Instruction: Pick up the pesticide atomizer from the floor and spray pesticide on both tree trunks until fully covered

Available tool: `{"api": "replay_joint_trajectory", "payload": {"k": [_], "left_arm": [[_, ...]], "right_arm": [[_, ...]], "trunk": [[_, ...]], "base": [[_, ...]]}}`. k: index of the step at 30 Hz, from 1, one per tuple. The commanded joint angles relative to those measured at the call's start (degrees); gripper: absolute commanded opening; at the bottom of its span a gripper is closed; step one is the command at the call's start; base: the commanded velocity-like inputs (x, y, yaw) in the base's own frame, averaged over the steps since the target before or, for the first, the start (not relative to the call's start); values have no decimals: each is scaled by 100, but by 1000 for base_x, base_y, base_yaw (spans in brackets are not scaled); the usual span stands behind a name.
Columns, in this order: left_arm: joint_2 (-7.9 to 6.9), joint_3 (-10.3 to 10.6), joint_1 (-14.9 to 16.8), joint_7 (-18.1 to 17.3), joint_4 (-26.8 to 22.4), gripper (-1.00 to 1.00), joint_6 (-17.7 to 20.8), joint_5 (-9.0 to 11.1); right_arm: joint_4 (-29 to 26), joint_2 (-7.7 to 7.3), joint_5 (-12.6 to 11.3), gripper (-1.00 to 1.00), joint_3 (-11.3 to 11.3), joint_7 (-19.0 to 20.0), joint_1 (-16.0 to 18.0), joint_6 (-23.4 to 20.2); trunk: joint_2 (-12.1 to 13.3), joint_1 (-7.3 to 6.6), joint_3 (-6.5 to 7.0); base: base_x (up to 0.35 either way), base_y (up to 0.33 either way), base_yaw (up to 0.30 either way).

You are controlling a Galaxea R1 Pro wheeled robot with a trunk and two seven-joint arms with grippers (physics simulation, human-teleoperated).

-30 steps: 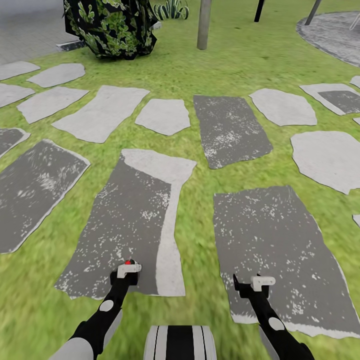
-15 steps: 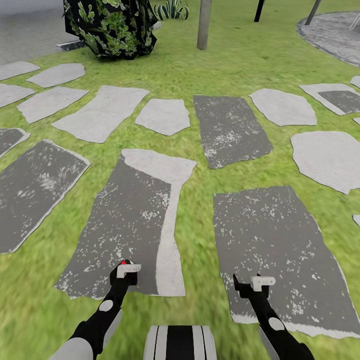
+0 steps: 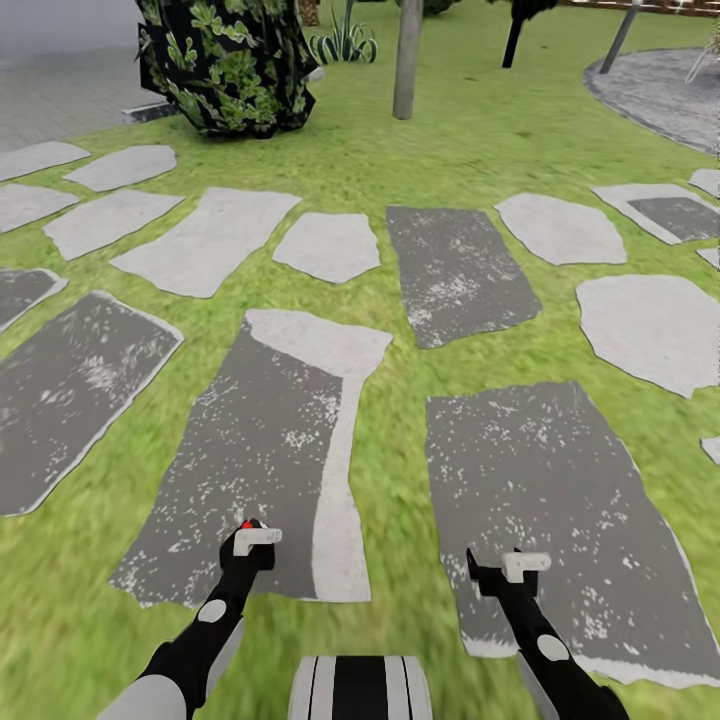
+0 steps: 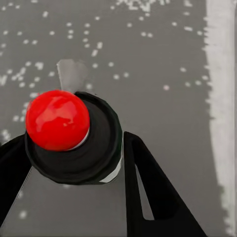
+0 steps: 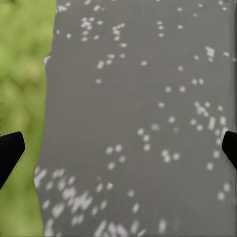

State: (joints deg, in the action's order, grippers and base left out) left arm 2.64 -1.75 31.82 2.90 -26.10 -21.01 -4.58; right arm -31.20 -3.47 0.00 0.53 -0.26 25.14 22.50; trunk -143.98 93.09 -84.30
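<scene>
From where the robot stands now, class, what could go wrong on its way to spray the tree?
1. The atomizer sits between the fingers of the left end effector; rolling over stone edges and grass might jolt it loose.
2. The bush stands close beside the trunk; veering left could brush it.
3. The trunk is far off; spraying from here would likely fall short.

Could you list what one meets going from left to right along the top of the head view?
Dark leafy bush → spiky green plant → pale tree trunk → grey paved patch.
</scene>
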Motion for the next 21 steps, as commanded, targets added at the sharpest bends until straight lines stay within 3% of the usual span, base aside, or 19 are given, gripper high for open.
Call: {"api": "replay_joint_trajectory", "payload": {"k": [1, 13, 16, 21], "left_arm": [[0, -4, 0, 0, 0, -100, 0, 1], [-12, -30, 0, 10, 0, -100, 36, 1], [23, -126, -99, 108, -96, -100, 26, 68], [-22, -51, -99, 30, -37, -100, 26, 4]], "right_arm": [[0, -2, 0, 100, 0, 0, 0, 0], [9, 9, 0, 100, -8, 0, 0, 0], [107, 61, 8, 100, 63, -60, -99, -26], [269, 33, 13, 100, 9, -7, -210, -12]], "trunk": [[2, -2, 23], [18, -33, 289], [18, -34, 288], [18, -34, 288]], "base": [[0, 0, 0], [0, 0, 0], [0, 0, 0], [0, 0, 0]]}}
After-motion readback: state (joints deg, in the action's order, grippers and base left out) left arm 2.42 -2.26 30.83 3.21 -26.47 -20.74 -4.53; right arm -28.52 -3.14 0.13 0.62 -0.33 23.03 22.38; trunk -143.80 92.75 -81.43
